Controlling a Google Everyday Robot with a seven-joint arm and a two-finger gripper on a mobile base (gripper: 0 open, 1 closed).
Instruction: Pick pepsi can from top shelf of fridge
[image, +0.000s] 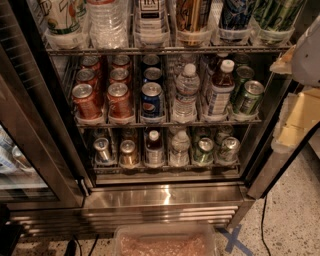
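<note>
The fridge (160, 197) stands open in front of me, with wire racks and a shiny steel base. The top shelf (165, 49) runs along the top of the view and carries clear plastic lane trays. A tall dark blue can, the pepsi can (235, 12), stands in the second lane from the right; only its lower part shows. Beside it are a green can (272, 15) and an orange-brown can (192, 14). My gripper is in view beside the middle rack; above it a white-grey rounded part of the arm (307, 47) shows at the right edge, level with the top shelf.
The middle rack holds red cans (102, 97), short blue Pepsi cans (151, 97), bottles (186, 95) and green cans (247, 95). The lower rack holds small cans and bottles. A dark-framed glass door (30, 150) is at left. A pinkish bin (165, 242) sits on the floor.
</note>
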